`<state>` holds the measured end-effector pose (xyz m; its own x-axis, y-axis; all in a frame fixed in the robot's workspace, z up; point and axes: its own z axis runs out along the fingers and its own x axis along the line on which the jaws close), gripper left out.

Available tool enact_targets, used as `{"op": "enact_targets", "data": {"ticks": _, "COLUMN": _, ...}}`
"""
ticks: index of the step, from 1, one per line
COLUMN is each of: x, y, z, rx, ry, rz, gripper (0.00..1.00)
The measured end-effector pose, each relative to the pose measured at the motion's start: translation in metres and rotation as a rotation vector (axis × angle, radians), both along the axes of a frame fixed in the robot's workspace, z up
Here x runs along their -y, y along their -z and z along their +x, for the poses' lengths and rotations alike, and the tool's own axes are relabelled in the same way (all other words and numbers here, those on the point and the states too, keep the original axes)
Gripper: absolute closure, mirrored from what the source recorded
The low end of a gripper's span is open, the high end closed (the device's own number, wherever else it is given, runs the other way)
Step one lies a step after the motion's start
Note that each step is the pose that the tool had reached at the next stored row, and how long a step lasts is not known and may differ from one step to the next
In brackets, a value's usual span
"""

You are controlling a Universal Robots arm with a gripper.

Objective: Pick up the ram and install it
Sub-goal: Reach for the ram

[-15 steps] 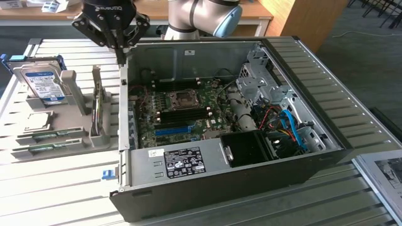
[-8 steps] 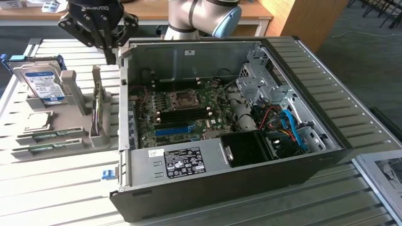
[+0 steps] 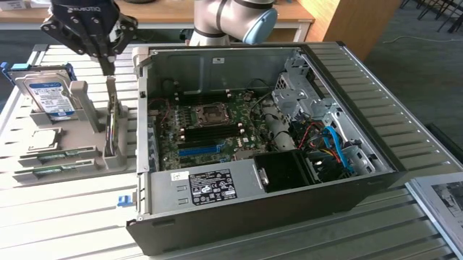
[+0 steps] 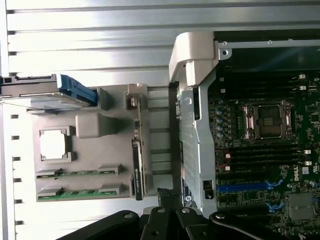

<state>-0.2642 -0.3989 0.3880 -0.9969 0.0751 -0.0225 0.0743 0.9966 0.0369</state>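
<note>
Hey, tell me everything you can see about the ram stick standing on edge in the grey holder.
The ram is a long, thin green circuit board seen almost edge-on. It stands upright on its long edge in one of the two low slots at the front of the grey holder, apart from the open computer case. Only the holder touches it; the shut gripper hangs higher up and off to one side, seemingly clear of it.
</note>
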Motion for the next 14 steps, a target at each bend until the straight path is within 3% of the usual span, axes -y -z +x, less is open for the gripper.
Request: {"op": "enact_targets", "data": {"ticks": 14, "x": 0.0, "y": 0.0005, "z": -0.05, "rx": -0.0001, "ry": 0.0, "rz": -0.0001, "gripper": 0.9}}
